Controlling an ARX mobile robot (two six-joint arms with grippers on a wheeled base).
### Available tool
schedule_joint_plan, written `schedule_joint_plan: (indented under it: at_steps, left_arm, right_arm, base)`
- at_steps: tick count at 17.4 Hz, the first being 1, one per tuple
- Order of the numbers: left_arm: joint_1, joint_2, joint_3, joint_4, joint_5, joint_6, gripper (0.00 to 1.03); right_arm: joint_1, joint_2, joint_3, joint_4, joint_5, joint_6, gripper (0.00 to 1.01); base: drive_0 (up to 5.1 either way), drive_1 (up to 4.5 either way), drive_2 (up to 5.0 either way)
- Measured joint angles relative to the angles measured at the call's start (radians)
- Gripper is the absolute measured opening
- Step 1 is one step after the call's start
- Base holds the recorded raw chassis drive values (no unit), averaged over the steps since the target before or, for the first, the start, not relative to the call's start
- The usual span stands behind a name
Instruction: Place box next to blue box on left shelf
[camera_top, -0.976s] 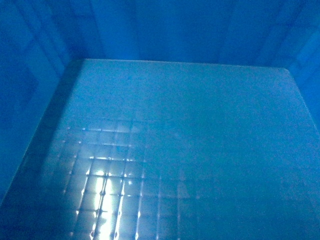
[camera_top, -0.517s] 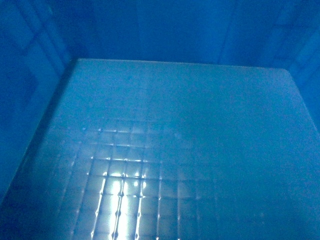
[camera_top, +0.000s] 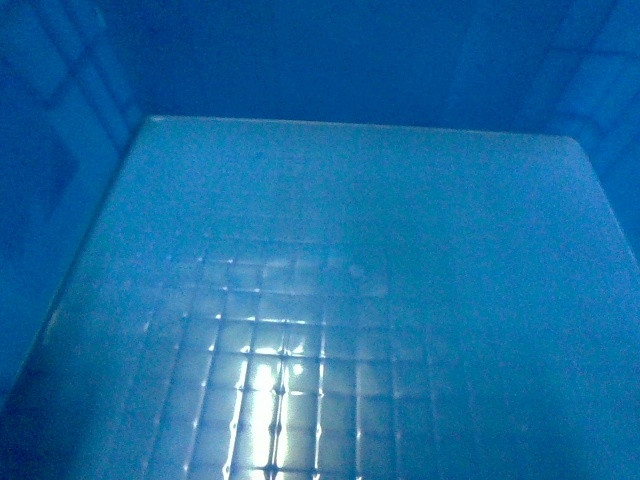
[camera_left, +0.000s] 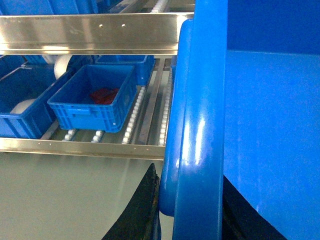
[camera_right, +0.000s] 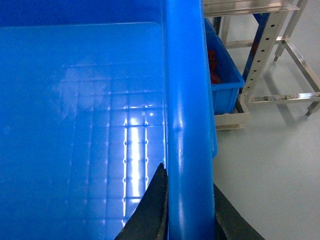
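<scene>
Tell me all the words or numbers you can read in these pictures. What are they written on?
None: no words, numbers or signs can be read in any view.
The big blue crate held by the left gripper and right gripper is plain.
The smaller blue crate on the roller shelf shows no label either.

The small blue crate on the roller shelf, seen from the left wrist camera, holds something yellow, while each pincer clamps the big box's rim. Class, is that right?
Not quite. In the left wrist view the small blue crate on the roller shelf holds something red, not yellow. The rest stands: the left pincer and right pincer each clamp the big box by its rim.
</scene>
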Motion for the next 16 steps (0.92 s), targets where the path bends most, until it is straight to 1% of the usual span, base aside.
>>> schedule_joint_plan:
  at_steps: [7,16]
  left_arm:
    - [0.0,0.0,0.0,0.0,0.0,0.0,0.2]
    - [0.002,-0.001,0.0,-0.002,-0.003,0.001,0.2]
  right_arm:
    - [0.0,0.0,0.0,0.001,0.0,0.0,0.09]
    - [0.0,0.003,0.0,0.0,-0.004,0.0,0.09]
  base:
    - [-5.0,2.4,2.4]
    - [0.0,0.0,0.0]
